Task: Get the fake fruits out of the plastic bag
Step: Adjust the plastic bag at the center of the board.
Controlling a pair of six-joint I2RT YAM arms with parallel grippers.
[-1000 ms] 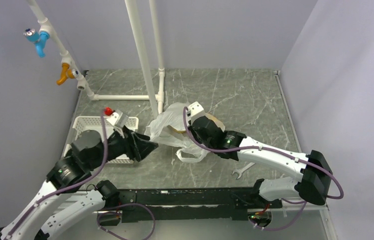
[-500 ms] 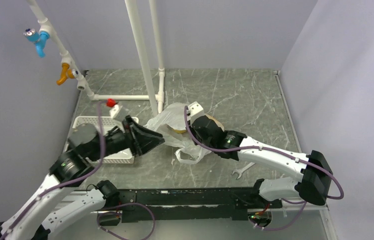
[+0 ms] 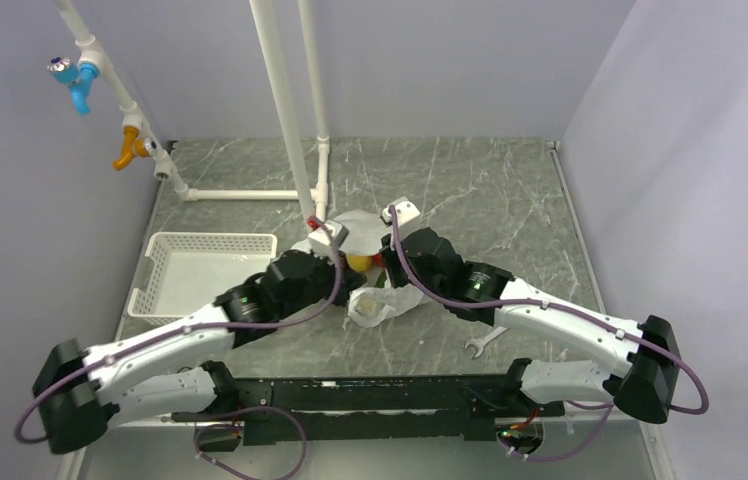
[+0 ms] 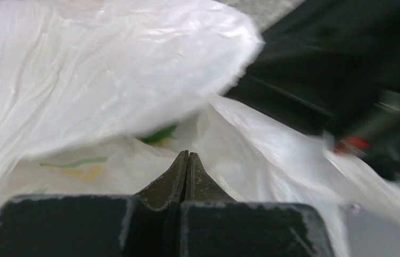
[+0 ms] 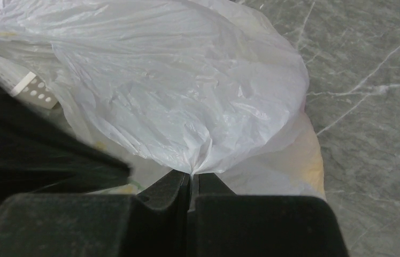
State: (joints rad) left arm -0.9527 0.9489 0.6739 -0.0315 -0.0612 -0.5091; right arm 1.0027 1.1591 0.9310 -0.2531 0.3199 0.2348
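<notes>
The white crinkly plastic bag [image 3: 370, 303] lies mid-table between both arms. A yellow fake fruit [image 3: 359, 263] shows at its mouth in the top view. A sliver of a green one [image 4: 158, 134] peeks out under a fold in the left wrist view. My right gripper [image 5: 192, 174] is shut on a gathered pinch of the bag's film [image 5: 187, 96] and holds it up. My left gripper [image 4: 187, 155] is shut, its tips against the bag's mouth [image 4: 107, 80] with nothing seen between them. From above, the left gripper [image 3: 348, 268] and right gripper [image 3: 383, 252] nearly meet.
A white latticed tray [image 3: 165, 272] sits at the left. A wrench [image 3: 485, 343] lies near the right arm. White pipe uprights [image 3: 285, 120] rise just behind the bag, with a pipe and valves [image 3: 130, 145] along the left wall.
My left arm has swung from over the tray to the bag's mouth, and its jaws have closed. My right gripper keeps its hold on the bag, which has shifted slightly.
</notes>
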